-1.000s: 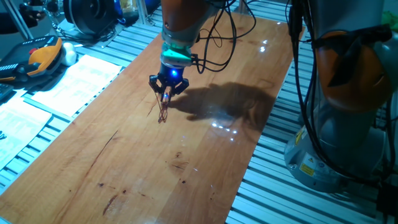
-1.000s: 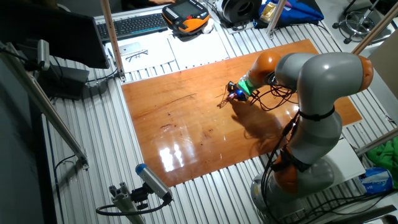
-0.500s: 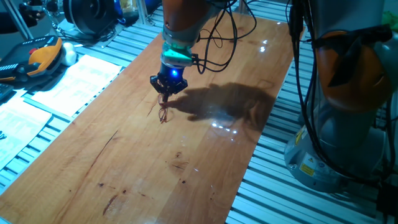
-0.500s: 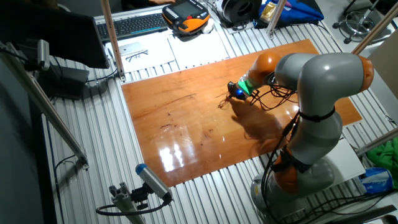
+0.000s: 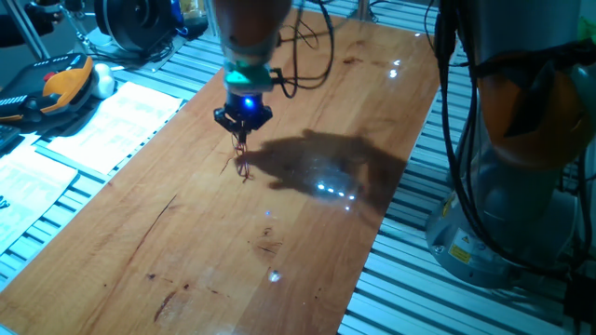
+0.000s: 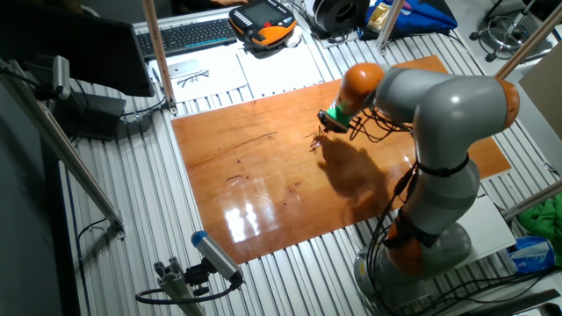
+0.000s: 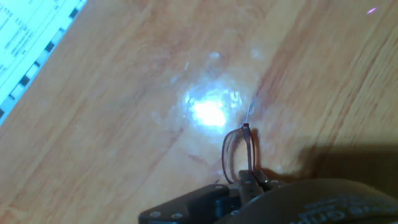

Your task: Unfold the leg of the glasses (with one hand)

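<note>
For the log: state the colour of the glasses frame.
Reddish-brown thin wire, with clear lenses. The glasses show best in the hand view, just ahead of the claw.

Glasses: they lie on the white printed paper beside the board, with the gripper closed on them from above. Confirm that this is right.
Not quite. The glasses are over the wooden board, not on the white printed paper, which lies off to the side. One fixed view shows this, and the hand view shows wood beneath them. The gripper does come from above, closed on them.
</note>
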{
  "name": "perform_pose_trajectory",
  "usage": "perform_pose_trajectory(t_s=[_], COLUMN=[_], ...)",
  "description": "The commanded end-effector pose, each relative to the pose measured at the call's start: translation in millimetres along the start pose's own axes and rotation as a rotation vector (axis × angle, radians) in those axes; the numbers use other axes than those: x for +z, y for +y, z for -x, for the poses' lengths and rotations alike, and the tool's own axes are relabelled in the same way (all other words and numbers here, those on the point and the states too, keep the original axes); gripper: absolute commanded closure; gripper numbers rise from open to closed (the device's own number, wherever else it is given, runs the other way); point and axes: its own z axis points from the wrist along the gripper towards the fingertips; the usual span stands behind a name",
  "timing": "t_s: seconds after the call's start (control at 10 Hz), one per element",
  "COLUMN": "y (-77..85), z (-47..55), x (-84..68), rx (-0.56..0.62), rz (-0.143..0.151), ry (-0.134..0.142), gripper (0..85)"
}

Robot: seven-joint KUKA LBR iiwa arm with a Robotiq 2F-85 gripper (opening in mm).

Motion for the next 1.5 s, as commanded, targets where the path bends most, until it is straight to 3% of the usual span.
perform_pose_trajectory(t_s=[0.0,0.3,0.7,0.8,1.0,1.1,1.4], y=[0.6,4.2,12.9,17.9,25.0,26.8,30.2], z=[3.7,5.6,13.0,17.2,17.3,16.1,14.5], x=[-4.2,-10.0,-27.7,-36.2,-43.1,-43.3,-42.5], rx=[-0.017,-0.075,-0.094,-0.092,-0.104,-0.123,-0.227], rz=[-0.059,-0.166,-0.257,-0.269,-0.293,-0.309,-0.415], ry=[-0.004,-0.025,0.021,0.038,0.040,0.025,-0.043], gripper=[85.0,85.0,85.0,85.0,85.0,85.0,85.0])
